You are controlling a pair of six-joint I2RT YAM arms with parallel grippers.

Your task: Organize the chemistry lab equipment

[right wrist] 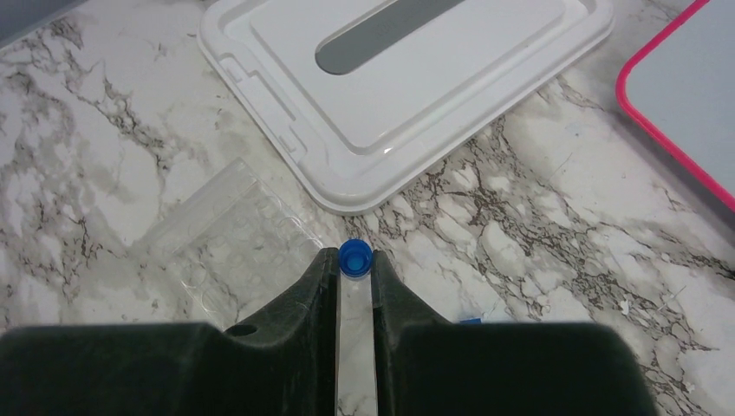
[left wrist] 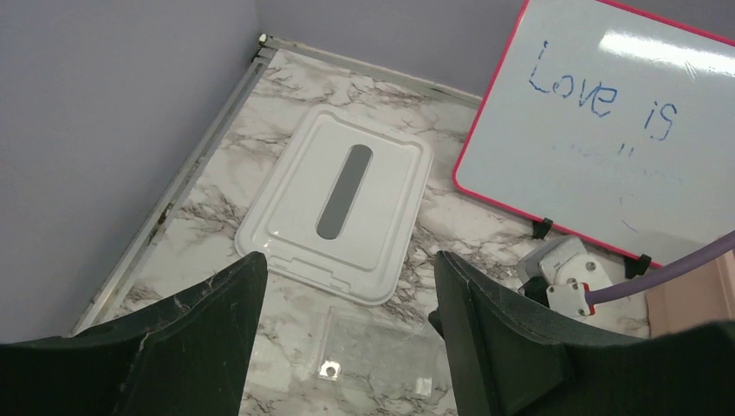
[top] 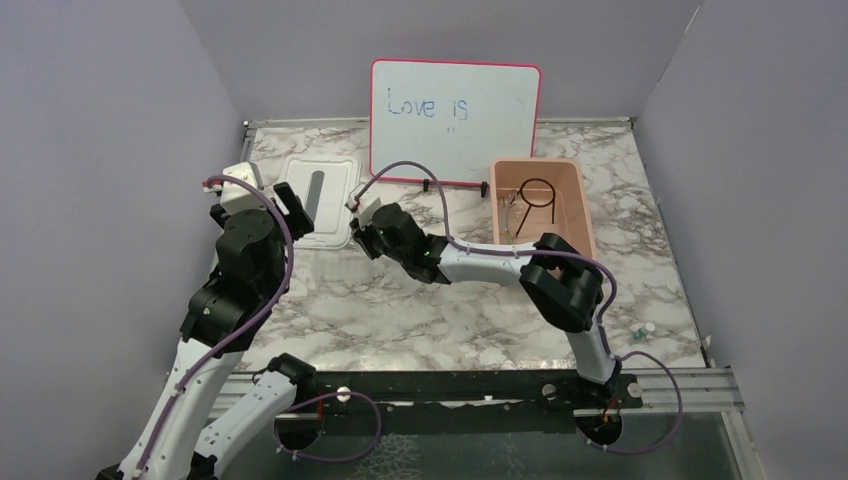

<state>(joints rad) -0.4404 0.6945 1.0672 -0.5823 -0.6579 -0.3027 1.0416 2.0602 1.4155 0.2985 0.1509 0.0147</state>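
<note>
Blue-capped tube (right wrist: pixel 355 257) | clamped in right tool (right wrist: pixel 354 267) | near white lid (right wrist: pixel 416 78) edge

Left arm (top: pixel 240 270) and right arm (top: pixel 480 262): black blocky joints, white tube links. A purple cable (top: pixel 288 250) runs along each and loops by the bases at 6 o'clock. A white camera block (top: pixel 240 190) sits at 12 o'clock of the left arm's black joint. Left gripper (left wrist: pixel 347 260) fingers (left wrist: pixel 199 338) are broad, matte black, lint-flecked wedges. Right gripper (right wrist: pixel 355 260) fingers (right wrist: pixel 295 303) are black, with a small hole at 8 o'clock.
</note>
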